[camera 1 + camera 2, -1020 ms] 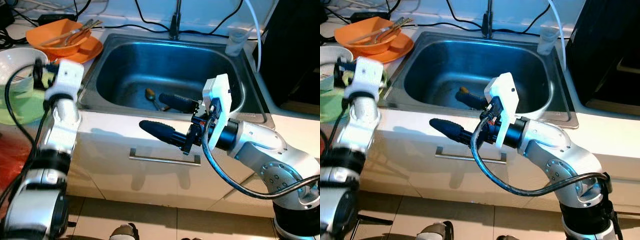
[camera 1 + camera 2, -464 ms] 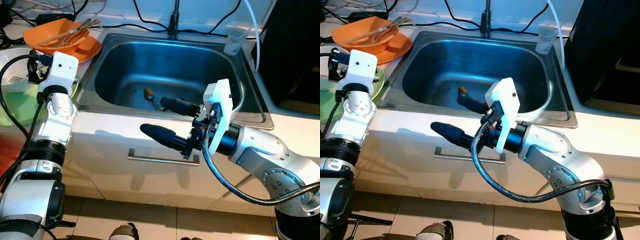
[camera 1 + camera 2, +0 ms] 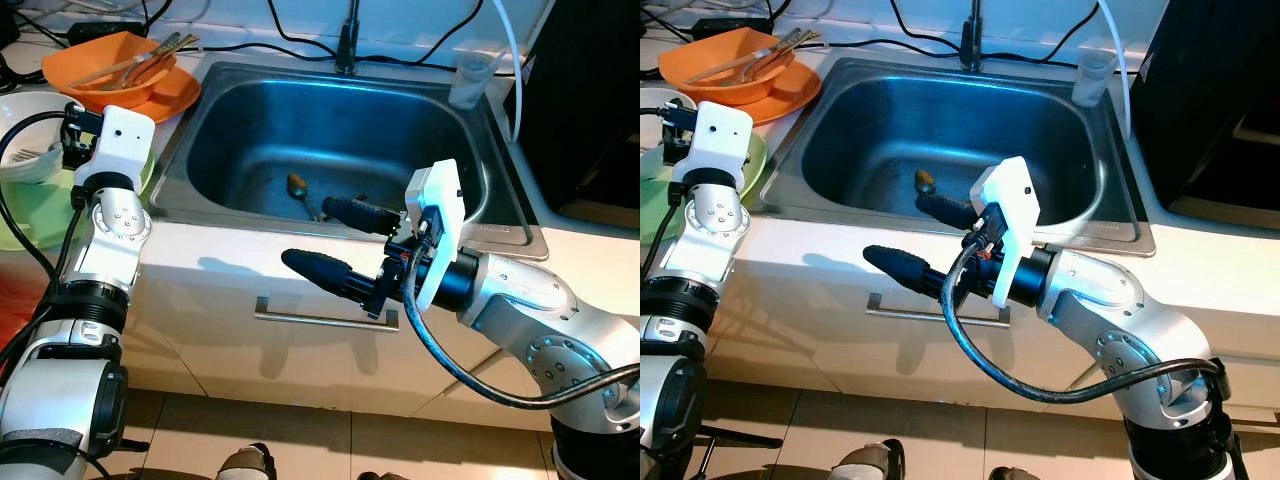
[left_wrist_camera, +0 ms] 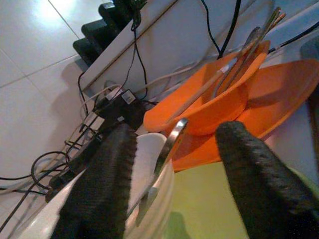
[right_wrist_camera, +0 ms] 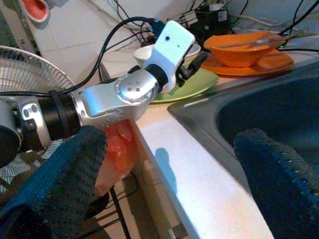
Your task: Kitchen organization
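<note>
Right tool [image 3: 335,243] nearest, fingers spread wide, empty, hanging over front edge of sink [image 3: 480,160]; upper finger over basin, lower finger before cabinet front. Spoon [image 3: 300,192] lies on sink floor, just beyond upper finger. Left tool [image 4: 174,174] fingers apart, empty, above green plate [image 3: 652,215] beside white bowl [image 3: 25,125]. Farther back on desk [image 3: 590,250]: orange bowl [image 3: 105,75] with utensils on orange plate [image 3: 175,98].

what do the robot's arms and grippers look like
Both arms are silver metal with rounded joints and black bands. Each wrist carries a white plastic camera box, with a thick black cable looping back along the arm. The right gripper and left gripper each have two long black fingers with a rough, knitted-looking surface and rounded tips. No markings are legible.
</note>
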Robot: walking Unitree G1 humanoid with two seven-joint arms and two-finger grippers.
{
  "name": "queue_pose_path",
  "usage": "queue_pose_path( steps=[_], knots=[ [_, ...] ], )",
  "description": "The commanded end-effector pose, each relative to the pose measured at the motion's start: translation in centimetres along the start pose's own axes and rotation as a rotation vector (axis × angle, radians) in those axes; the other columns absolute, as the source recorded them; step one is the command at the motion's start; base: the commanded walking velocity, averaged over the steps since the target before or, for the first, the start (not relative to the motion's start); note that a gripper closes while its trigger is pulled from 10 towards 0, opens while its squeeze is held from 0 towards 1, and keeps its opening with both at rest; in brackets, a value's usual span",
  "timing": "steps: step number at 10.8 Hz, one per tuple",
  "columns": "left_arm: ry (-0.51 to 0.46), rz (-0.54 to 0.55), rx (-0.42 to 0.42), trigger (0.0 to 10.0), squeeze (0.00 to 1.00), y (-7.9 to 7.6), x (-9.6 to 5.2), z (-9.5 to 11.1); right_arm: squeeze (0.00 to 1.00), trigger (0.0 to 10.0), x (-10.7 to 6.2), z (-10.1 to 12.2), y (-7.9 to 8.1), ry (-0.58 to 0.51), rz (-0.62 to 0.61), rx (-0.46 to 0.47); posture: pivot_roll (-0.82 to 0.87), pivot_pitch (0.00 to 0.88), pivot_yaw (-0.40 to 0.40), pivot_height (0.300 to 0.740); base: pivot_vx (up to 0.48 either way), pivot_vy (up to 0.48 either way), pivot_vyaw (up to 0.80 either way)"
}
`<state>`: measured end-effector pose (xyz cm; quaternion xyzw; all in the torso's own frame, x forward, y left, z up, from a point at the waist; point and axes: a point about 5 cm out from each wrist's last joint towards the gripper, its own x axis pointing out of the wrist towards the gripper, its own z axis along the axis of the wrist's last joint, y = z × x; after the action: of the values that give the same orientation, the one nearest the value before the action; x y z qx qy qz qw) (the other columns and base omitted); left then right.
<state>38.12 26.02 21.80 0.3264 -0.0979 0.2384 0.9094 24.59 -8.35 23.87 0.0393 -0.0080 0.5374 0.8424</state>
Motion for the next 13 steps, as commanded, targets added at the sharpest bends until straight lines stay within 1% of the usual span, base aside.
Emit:
queue_pose_path(
  steps=[1, 10, 13],
  knots=[
    [-0.011, 0.01, 0.003, 0.0, 0.0, 0.27, 0.24, 0.19, 0.0, 10.0, -0.19, 0.04, 0.3, -0.001, 0.003, 0.003, 0.05, 0.157, -0.021, 0.74, 0.0, 0.0, 0.0],
    [-0.004, 0.034, 0.03, 0.0, 0.0, 0.9, 0.29, -0.31, 0.0, 10.0, -0.12, -0.43, 0.38, 0.01, -0.017, 0.007, 0.06, 0.163, -0.02, 0.74, 0.0, 0.0, 0.0],
    [-0.026, 0.039, 0.073, 0.0, 0.0, 0.89, 0.14, -0.33, 0.0, 10.0, -0.1, -0.62, 0.38, 0.01, -0.017, 0.015, 0.06, 0.16, -0.022, 0.74, 0.0, 0.0, 0.0]
  ],
)
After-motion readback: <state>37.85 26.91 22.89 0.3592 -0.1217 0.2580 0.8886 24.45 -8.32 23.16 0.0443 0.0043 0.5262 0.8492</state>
